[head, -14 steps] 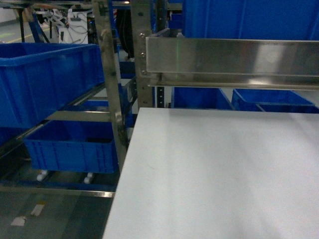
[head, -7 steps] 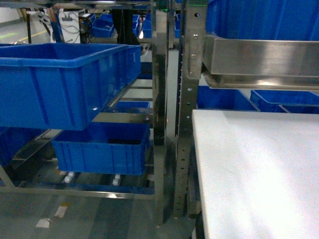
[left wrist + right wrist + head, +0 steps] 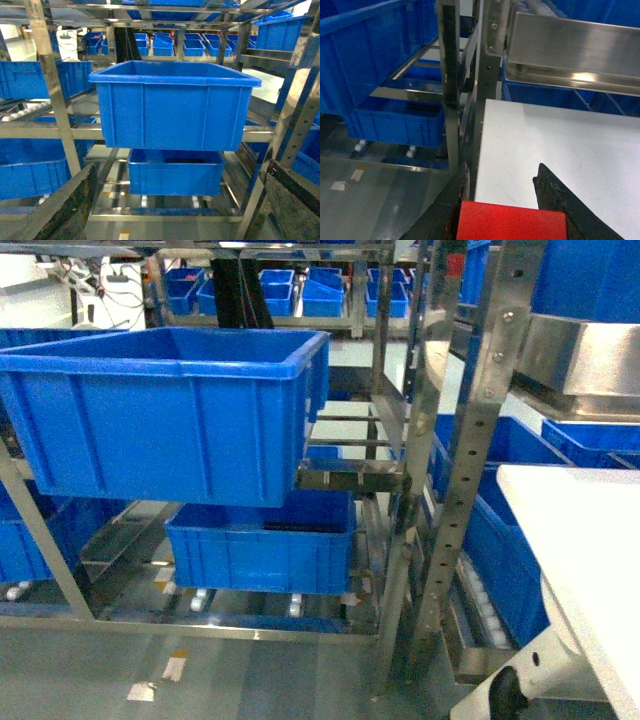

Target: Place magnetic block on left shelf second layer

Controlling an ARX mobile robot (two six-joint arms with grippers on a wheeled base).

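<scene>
In the right wrist view the red magnetic block [image 3: 512,221] sits between the two dark fingers of my right gripper [image 3: 502,170], which is shut on it above the near left corner of the white tabletop [image 3: 560,150]. The left shelf second layer [image 3: 350,478] is a steel tier carrying a large deep blue bin [image 3: 170,410]. My left gripper [image 3: 182,167] faces that bin [image 3: 172,102] from some way off, open, with nothing between its fingers. Part of my right arm shows in the head view.
A smaller ribbed blue crate [image 3: 260,545] stands on the tier below the bin. Perforated steel uprights [image 3: 470,460] stand between the shelf and the white tabletop [image 3: 585,550]. A steel tier [image 3: 575,47] overhangs the table. More blue bins fill racks behind.
The head view has swung left: the shelf with the large blue bin has moved towards the middle, and the white tabletop has slid to the right edge.
</scene>
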